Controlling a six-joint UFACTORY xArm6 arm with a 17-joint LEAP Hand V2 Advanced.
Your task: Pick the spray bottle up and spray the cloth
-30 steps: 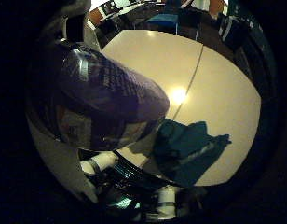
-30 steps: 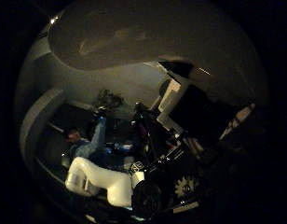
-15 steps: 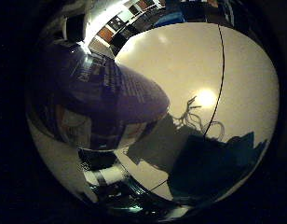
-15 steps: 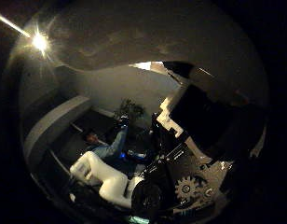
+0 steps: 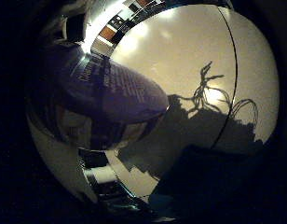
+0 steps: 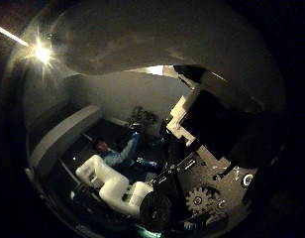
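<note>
The spray bottle [image 5: 97,98], with a purple printed label, fills much of the little finger side palm view and lies close against the palm. In the thumb side palm view its pale body [image 6: 162,40] arches across the picture. My right hand [image 6: 207,149] shows there as black, white and geared parts curled next to the bottle. The bottle hangs over a white table [image 5: 181,47]. A dark patch [image 5: 204,173] lies on the table under the hand; I cannot tell whether it is the cloth or a shadow.
A seam [image 5: 229,56] runs across the table, and a bright light reflection [image 5: 213,93] lies on it beside a thin wiry shadow. Cabinets [image 5: 116,23] stand beyond the table's far edge. A ceiling lamp [image 6: 39,52] and a pale couch [image 6: 58,139] show in the room.
Both views have swung, so the hand has turned with the bottle. The bottle keeps its place against the palm. The light reflection and dark patch have slid across the table picture.
</note>
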